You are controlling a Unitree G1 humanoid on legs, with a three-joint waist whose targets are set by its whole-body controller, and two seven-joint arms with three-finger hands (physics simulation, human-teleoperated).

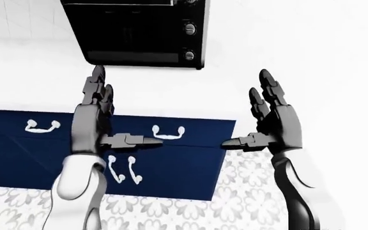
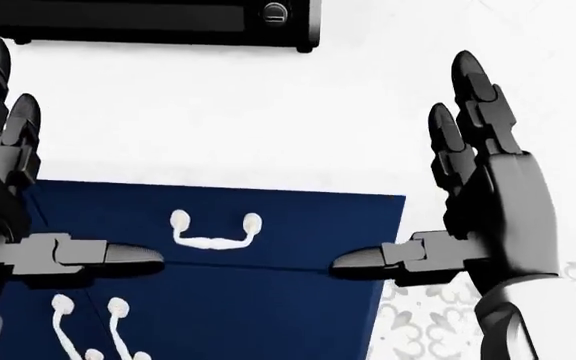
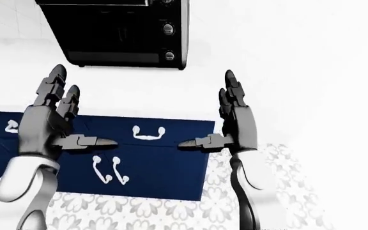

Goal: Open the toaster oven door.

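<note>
A black toaster oven [image 1: 136, 31] stands on a white counter [image 1: 286, 43] at the top of the eye views, its glass door shut and two round knobs [image 1: 190, 28] down its right side. In the head view only its bottom edge [image 2: 148, 19] shows. My left hand [image 1: 104, 117] is open, fingers pointing up, thumb out to the right, below the oven and apart from it. My right hand [image 1: 261, 120] is open the same way, thumb pointing left, lower right of the oven. Both hands hold nothing.
Dark blue cabinet fronts [image 1: 184, 163] with white handles [image 1: 168, 132] run below the counter edge. A patterned grey-and-white floor [image 1: 248, 196] shows at the bottom. White tiled wall [image 1: 18, 19] lies left of the oven.
</note>
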